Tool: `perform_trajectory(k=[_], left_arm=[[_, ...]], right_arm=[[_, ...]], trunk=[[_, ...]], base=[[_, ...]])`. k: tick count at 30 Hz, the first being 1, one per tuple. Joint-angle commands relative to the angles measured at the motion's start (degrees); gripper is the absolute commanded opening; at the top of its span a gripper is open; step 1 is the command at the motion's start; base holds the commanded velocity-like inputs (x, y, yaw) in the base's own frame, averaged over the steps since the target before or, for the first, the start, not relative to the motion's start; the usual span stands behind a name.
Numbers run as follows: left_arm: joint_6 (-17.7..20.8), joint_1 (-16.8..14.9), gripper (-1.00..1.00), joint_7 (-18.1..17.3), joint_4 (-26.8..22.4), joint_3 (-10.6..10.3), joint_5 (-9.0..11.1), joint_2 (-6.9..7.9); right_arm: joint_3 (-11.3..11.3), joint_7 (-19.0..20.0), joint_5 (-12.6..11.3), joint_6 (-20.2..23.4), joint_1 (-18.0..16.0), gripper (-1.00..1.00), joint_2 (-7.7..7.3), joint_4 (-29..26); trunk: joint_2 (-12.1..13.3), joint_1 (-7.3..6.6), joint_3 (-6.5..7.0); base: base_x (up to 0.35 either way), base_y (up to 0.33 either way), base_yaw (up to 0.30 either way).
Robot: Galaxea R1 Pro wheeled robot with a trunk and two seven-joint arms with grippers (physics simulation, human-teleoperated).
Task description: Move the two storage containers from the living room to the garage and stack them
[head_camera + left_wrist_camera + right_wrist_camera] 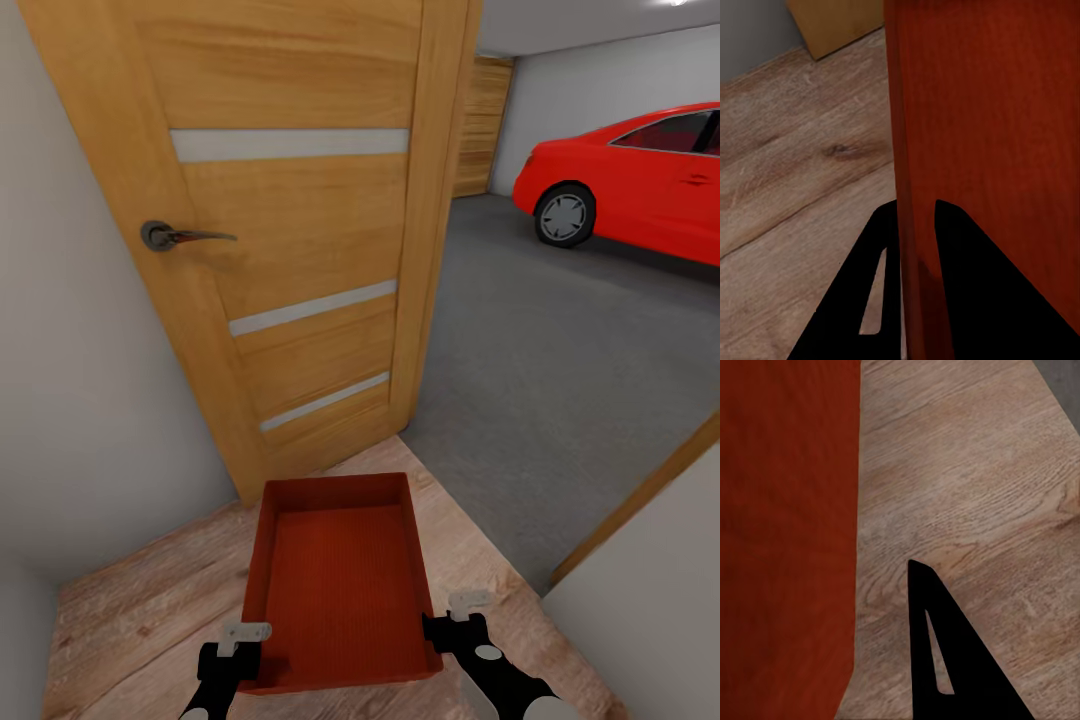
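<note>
One storage container (340,580), an orange-red topless tub with a ribbed inside, hangs low in front of me over the wood-plank floor (130,620). My left gripper (245,650) is shut on its left wall near the close corner. In the left wrist view both black fingers (967,300) straddle that container wall (982,112). My right gripper (440,625) holds the right wall. The right wrist view has one finger (967,675) outside the container (787,510), the other hidden behind it. The garage's dark-grey concrete floor (560,340) begins just past the doorway.
An open wooden door (290,230) with a lever handle (165,236) stands at the left of the doorway. A wooden frame edge (640,500) and white wall (650,610) close in on the right. A red car (640,190) is parked far right in the garage.
</note>
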Motion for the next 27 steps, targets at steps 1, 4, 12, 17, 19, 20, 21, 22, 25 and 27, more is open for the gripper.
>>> perform_trajectory(k=[1, 4, 12, 17, 19, 20, 21, 22, 25, 27], left_arm=[[-0.2, -0.1, -1.00, 0.6, -0.1, 0.7, -1.1, -0.01], [-0.2, -0.1, -1.00, 0.6, -0.1, 0.7, -1.1, -0.01], [-0.2, -0.1, -1.00, 0.6, -0.1, 0.7, -1.1, -0.01], [-0.2, -0.1, -1.00, 0.6, -0.1, 0.7, -1.1, -0.01], [-0.2, -0.1, -1.00, 0.6, -0.1, 0.7, -1.1, -0.01], [-0.2, -0.1, -1.00, 0.6, -0.1, 0.7, -1.1, -0.01], [-0.2, -0.1, -1.00, 0.6, -0.1, 0.7, -1.1, -0.01], [-0.2, -0.1, -1.00, 0.6, -0.1, 0.7, -1.1, -0.01], [-0.2, -0.1, -1.00, 0.6, -0.1, 0.7, -1.1, -0.01], [-0.2, -0.1, -1.00, 0.6, -0.1, 0.7, -1.1, -0.01]], right_arm=[[-0.3, -0.7, 0.1, -0.2, 0.0, -1.00, -0.27, 0.1], [-0.3, -0.7, 0.1, -0.2, 0.0, -1.00, -0.27, 0.1], [-0.3, -0.7, 0.1, -0.2, 0.0, -1.00, -0.27, 0.1], [-0.3, -0.7, 0.1, -0.2, 0.0, -1.00, -0.31, 0.1], [-0.3, -0.7, 0.1, -0.2, 0.0, -1.00, -0.31, 0.1], [-0.3, -0.7, 0.1, -0.2, 0.0, -1.00, -0.30, 0.1], [-0.3, -0.7, 0.1, -0.2, 0.0, -1.00, -0.30, 0.1], [-0.3, -0.7, 0.1, -0.2, 0.0, -1.00, -0.32, 0.1], [-0.3, -0.7, 0.1, -0.2, 0.0, -1.00, -0.31, 0.1], [-0.3, -0.7, 0.1, -0.2, 0.0, -1.00, -0.30, 0.1]], trunk=[[0.0, 0.02, -0.04], [0.0, 0.02, -0.04], [0.0, 0.02, -0.04], [0.0, 0.02, -0.04], [0.0, 0.02, -0.04], [0.0, 0.02, -0.04], [0.0, 0.02, -0.04], [0.0, 0.02, -0.04], [0.0, 0.02, -0.04], [0.0, 0.02, -0.04]], base=[[0.235, 0.232, -0.001], [0.237, 0.235, -0.001], [0.136, 0.118, -0.041], [0.006, 0.005, -0.236], [0.001, 0.001, -0.256], [0.001, 0.001, -0.259], [0.001, 0.000, -0.260], [0.000, 0.000, -0.261], [0.000, 0.000, -0.261], [0.000, 0.000, -0.244]])
